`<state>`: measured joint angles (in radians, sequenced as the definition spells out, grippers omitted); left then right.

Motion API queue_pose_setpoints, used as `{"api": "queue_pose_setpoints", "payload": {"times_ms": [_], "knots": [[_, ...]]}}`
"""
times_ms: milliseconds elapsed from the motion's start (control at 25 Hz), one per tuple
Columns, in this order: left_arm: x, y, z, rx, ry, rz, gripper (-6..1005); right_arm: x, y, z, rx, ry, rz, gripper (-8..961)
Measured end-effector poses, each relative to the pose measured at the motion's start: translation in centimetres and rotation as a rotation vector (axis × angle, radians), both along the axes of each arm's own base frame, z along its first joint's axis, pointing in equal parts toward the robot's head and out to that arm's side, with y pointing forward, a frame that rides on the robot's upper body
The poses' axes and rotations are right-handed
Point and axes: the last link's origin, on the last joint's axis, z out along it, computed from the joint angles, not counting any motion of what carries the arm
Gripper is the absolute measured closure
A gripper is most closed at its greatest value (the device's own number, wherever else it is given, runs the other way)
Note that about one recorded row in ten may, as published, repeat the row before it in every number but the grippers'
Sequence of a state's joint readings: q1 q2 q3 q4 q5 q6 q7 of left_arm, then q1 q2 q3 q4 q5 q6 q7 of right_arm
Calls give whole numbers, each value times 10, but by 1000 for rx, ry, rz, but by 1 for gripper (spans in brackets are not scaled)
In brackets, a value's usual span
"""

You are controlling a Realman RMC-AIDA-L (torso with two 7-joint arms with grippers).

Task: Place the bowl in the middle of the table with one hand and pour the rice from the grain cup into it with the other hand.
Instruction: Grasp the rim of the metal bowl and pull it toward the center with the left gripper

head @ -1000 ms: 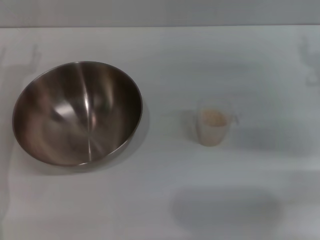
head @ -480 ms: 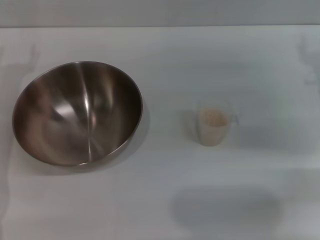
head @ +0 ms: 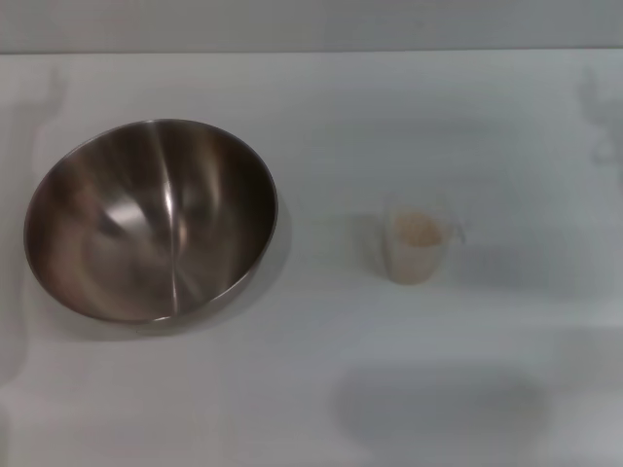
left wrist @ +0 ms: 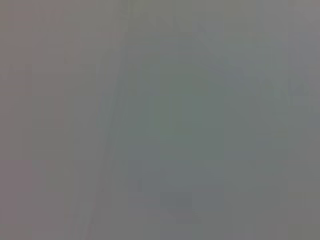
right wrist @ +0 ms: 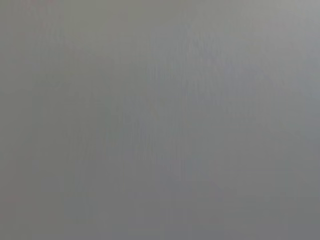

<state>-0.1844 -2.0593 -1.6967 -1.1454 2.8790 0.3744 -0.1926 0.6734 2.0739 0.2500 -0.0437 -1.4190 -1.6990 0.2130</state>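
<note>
Claws apparently unseen; bowl [head: 151, 220] left of grain cup [head: 416, 247]

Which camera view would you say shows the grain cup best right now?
The head view: the grain cup stands upright on the table, right of the bowl, with rice visible inside. Both wrist views show only a blank grey surface, no cup.

Head view: we are seeing a plain grey backdrop [head: 311, 24] running as a narrow band across the full width. Well apart from the backdrop, on the near side, a broad soft shadow [head: 438, 409] is lying. Near the backdrop's right end, a fainter shadow [head: 602, 112] is showing. Wrist views: we are seeing only featureless grey.
</note>
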Motion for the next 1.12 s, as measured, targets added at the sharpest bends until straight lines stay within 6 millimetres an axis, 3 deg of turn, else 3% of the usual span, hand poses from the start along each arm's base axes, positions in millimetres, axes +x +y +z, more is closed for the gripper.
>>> {"api": "queue_pose_setpoints", "payload": {"times_ms": [200,480,600,680,1120], "knots": [[23,3,21,-161,-36,162,169,0,0,0,1,0,0,419],[51,-21,44,-409,17,335,169,0,0,0,1,0,0,419],[55,-26,44,-459,37,345,170,0,0,0,0,1,1,419],[58,-47,39,-693,118,433,170,0,0,0,-1,3,1,419],[51,-67,17,-944,183,515,170,1,-2,0,3,3,0,420]]}}
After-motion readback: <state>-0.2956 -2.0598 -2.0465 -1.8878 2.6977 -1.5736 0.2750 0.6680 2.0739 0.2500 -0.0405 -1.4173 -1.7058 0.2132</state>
